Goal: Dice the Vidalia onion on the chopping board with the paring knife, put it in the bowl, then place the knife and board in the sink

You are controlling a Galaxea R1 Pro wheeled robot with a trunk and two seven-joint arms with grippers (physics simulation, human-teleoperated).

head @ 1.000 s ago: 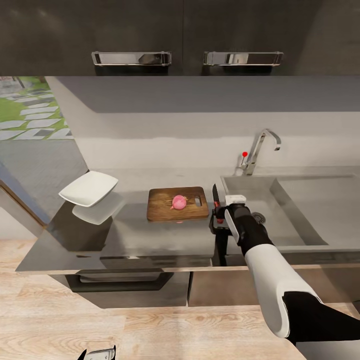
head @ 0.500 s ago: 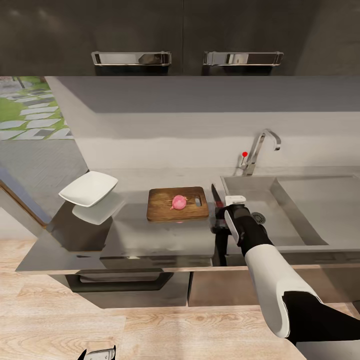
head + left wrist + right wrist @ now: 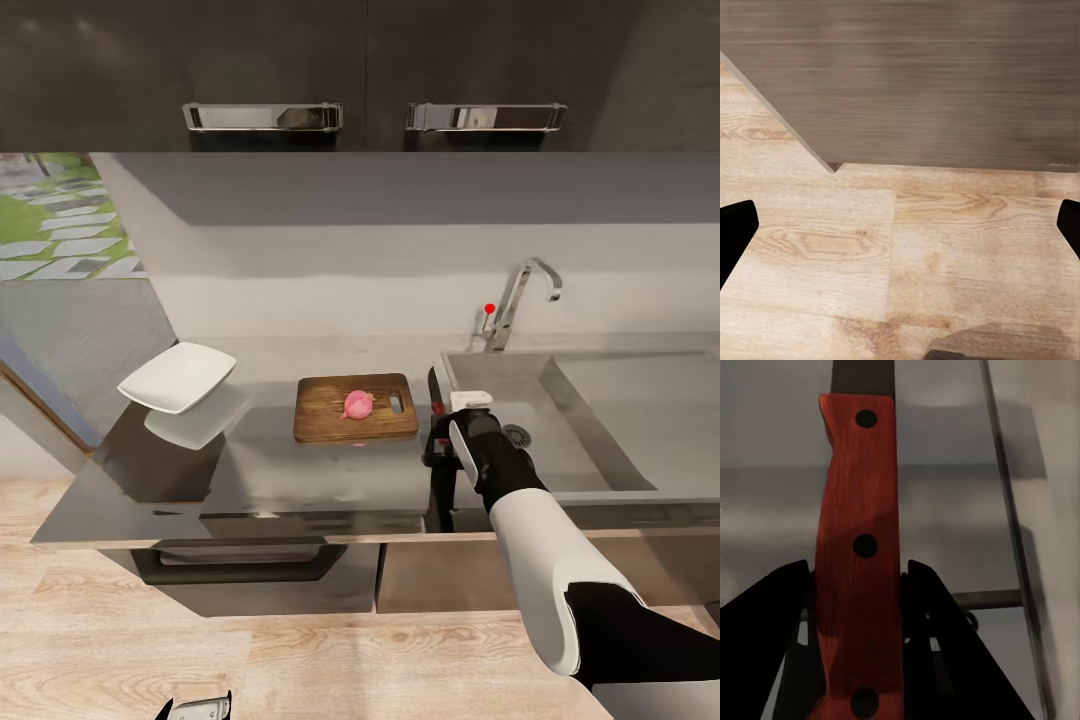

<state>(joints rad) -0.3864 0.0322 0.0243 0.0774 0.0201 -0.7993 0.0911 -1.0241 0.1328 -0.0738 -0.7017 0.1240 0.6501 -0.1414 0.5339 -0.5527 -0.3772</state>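
Vidalia onion (image 3: 357, 404): pink, rounded, lay on the chopping board (image 3: 330, 418), near the board's middle, a little left of the handle hole at its sink-side end. No cuts could be made out on it.

Chopping board: brown wood, rounded corners, flat on the counter (image 3: 300, 470), about midway between the counter's back and front edges, between bowl and sink.

Paring knife (image 3: 860, 562): red handle with three dark rivets, dark blade. Held by the right gripper (image 3: 440, 440) over the strip of counter between the board and the sink's near rim; blade pointed toward the back edge of the counter. In the right wrist view both black fingers (image 3: 937, 630) pressed against the handle's two sides, clamped on it.

Bowl (image 3: 178, 377): white, shallow, rounded-square rim, near the counter's left end, well apart from the board; its reflection showed in the glossy surface below it.

Sink (image 3: 600, 420): grey steel basin at the counter's right end, with a drain near the right arm, and a curved chrome faucet (image 3: 520, 300) with a red knob at its back rim.

Left gripper (image 3: 900, 232): fingers wide apart at the two margins of the left wrist view, nothing between them, above the wooden floor (image 3: 945, 255) in front of a grey cabinet face (image 3: 930, 82).
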